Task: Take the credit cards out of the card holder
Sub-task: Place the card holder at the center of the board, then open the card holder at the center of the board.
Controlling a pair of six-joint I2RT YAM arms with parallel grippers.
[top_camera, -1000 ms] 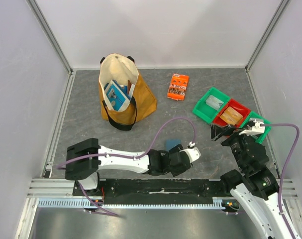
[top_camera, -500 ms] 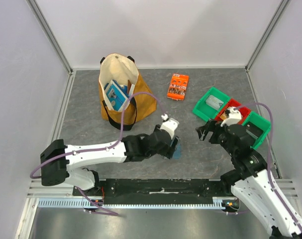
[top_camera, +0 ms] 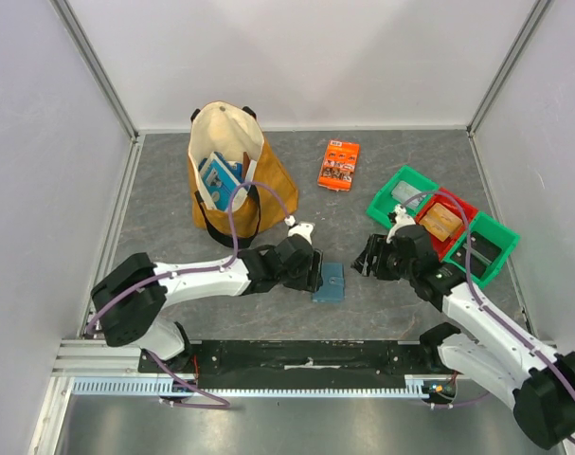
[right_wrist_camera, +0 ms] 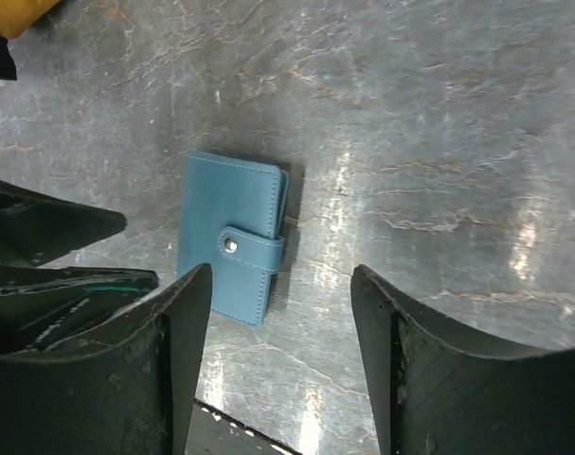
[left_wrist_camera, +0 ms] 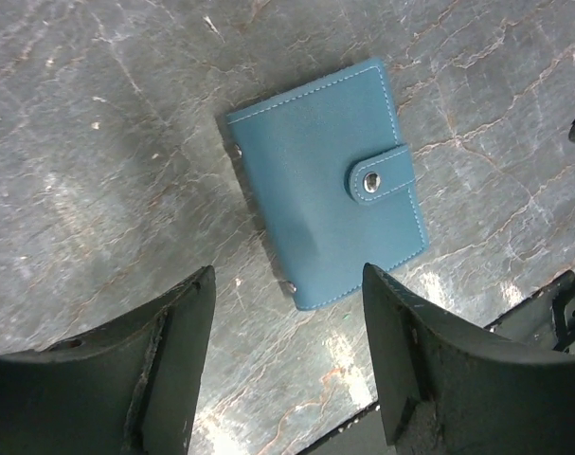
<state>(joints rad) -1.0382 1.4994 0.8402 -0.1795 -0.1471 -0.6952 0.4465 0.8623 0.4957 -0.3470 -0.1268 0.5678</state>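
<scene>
Jaws of left gripper (left_wrist_camera: 287, 284) are spread wide, nothing held; card holder (left_wrist_camera: 322, 180) is seen just ahead of them. Right gripper (right_wrist_camera: 280, 284) is likewise opened and empty, aimed at the holder from the other side. Holder is laid flat on the grey table (top_camera: 164, 190), snapped shut by its tab (left_wrist_camera: 377, 176), between the 2 grippers. With it shut, credit cards are hidden. Farther back are set tote bag (top_camera: 235, 180), orange packet (top_camera: 339, 164) and 3 bins (top_camera: 377, 210).

Plain white walls (top_camera: 296, 57) enclose a grey, marbled tabletop (top_camera: 164, 190) (glossy, with bright patches of glare); slanted metal posts (top_camera: 96, 68) run up both back corners.
</scene>
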